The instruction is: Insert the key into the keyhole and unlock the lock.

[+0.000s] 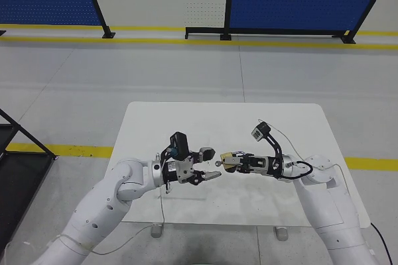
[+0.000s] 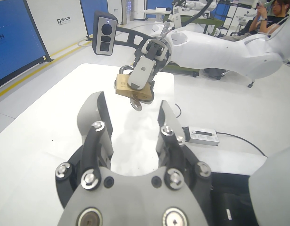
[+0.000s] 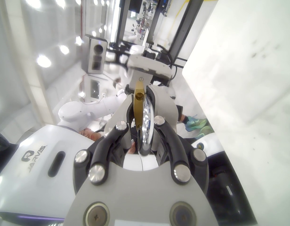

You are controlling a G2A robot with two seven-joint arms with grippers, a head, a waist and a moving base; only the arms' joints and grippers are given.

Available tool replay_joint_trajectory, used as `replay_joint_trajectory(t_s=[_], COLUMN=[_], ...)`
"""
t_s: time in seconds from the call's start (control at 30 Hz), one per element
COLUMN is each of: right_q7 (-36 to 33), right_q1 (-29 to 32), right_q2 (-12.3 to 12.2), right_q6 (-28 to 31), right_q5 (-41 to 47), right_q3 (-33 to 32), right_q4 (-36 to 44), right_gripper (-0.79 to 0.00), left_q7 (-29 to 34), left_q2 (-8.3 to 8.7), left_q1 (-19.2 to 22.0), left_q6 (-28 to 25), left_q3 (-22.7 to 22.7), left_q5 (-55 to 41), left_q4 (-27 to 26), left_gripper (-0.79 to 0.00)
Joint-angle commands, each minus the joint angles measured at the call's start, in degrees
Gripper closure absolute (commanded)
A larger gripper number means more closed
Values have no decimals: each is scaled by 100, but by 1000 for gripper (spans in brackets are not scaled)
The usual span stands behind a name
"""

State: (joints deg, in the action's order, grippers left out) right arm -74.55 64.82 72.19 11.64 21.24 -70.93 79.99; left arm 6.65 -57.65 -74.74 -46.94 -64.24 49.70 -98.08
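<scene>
From above, both arms met over the middle of the white tabletop (image 1: pixel 152 126), slightly toward its front edge. The right gripper (image 1: pixel 229 163) was clamped on a brass padlock (image 1: pixel 225 158), held up off the surface. The left gripper (image 1: pixel 212 165) faced it, fingers spread.

From the left wrist, the left gripper's fingers stood apart on either side of a silver key (image 2: pixel 136 105), which stuck out of the padlock's base without touching them.

From the right wrist, the padlock appeared edge-on, pinched between the right gripper's fingers.
</scene>
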Motion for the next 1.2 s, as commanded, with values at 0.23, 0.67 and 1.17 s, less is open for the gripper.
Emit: replay_joint_trajectory(t_s=[0.23, 0.67, 1.17], right_q7=[0, 0, 0], right_q1=[0, 0, 0], right_q2=[0, 0, 0], right_q6=[0, 0, 0], right_q5=[0, 0, 0], right_q3=[0, 0, 0], right_q4=[0, 0, 0], right_gripper=[0, 0, 0], left_q7=[-171, -249, -112], left_q2=[55, 152, 194], left_q1=[-210, -428, -509], left_q6=[80, 54, 139], left_q3=[-448, -1222, -1616], left_q5=[-176, -506, -729], left_q4=[141, 472, 669], left_gripper=[-785, -785, -785])
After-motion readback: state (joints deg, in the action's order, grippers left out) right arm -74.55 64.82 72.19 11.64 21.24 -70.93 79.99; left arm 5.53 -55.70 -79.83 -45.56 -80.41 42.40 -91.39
